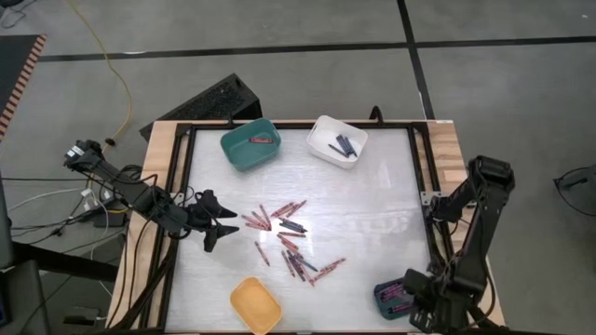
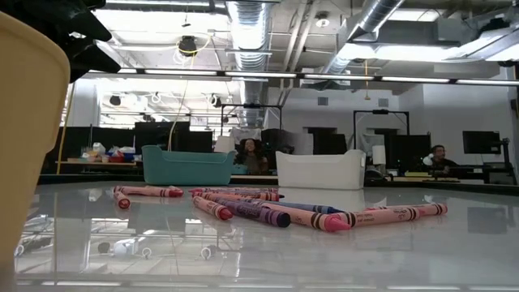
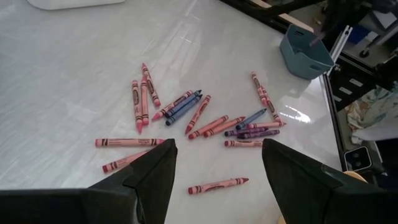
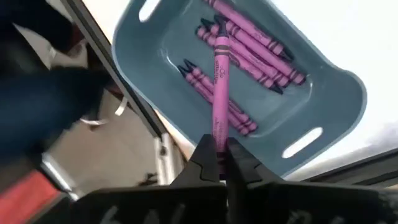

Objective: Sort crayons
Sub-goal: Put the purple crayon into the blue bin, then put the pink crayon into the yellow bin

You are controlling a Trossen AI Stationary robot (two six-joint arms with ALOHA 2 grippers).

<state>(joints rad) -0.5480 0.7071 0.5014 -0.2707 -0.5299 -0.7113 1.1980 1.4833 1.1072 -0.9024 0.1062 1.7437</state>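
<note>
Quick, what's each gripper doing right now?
Left gripper: open, empty, above the loose crayons.
Right gripper: shut on a pink crayon over the blue-grey bin.

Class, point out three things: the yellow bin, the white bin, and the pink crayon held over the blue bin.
yellow bin (image 1: 255, 305), high view, its inner floor.
white bin (image 1: 326, 131), high view, its bare inner floor.
pink crayon (image 4: 220, 81), right wrist view, mid-shaft.

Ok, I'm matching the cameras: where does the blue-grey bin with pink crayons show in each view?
High: blue-grey bin, bottom right corner.
Low: not in it.
Left wrist: upper right.
Right wrist: centre.
Shared landmark: crayon pile, absent from right wrist.
</note>
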